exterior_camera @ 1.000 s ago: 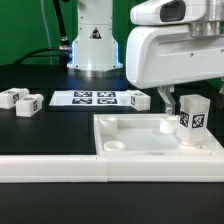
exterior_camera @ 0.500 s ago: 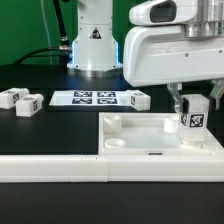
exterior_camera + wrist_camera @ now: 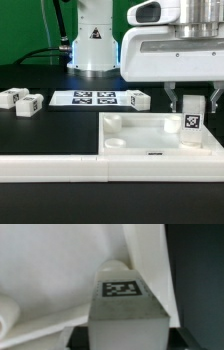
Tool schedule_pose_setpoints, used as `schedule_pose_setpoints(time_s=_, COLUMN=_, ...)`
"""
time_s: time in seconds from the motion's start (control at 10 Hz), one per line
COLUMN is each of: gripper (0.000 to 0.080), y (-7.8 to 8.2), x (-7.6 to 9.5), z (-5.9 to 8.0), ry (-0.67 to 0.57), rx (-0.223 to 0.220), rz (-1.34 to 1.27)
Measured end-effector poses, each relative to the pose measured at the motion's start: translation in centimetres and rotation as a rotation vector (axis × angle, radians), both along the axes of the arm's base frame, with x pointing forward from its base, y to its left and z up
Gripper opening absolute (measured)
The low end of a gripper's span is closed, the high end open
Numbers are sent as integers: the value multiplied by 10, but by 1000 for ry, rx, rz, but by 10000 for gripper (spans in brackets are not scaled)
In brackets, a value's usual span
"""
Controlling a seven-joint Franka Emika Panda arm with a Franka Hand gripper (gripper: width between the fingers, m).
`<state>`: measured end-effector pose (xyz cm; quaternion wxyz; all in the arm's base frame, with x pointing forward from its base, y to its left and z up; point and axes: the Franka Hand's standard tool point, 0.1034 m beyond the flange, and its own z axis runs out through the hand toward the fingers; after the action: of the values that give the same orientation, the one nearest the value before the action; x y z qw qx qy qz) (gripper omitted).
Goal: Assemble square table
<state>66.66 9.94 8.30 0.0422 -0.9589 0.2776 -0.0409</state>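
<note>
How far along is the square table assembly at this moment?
Early. Done: no leg looks fixed; the table top lies beside the fence. In hand: the gripper holds one leg upright at a corner of the top; whether it is seated is unclear. Left: two loose legs and a third leg beside the marker board.

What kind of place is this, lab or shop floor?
Probably a robotics lab bench: black table, green backdrop, the marker board lying flat, loose tagged legs, and the hand gripping a leg at a corner of the square table top.
</note>
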Motion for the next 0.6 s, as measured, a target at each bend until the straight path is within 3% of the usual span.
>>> schedule_pose_setpoints(time_s=0.2, gripper=293, y=-5, x=3, z=2, ry=19, rx=89, rz=-264)
schedule_pose_setpoints(time_s=0.6, gripper=293, y=-2, x=5, z=4, ry=29, rx=107, rz=-427)
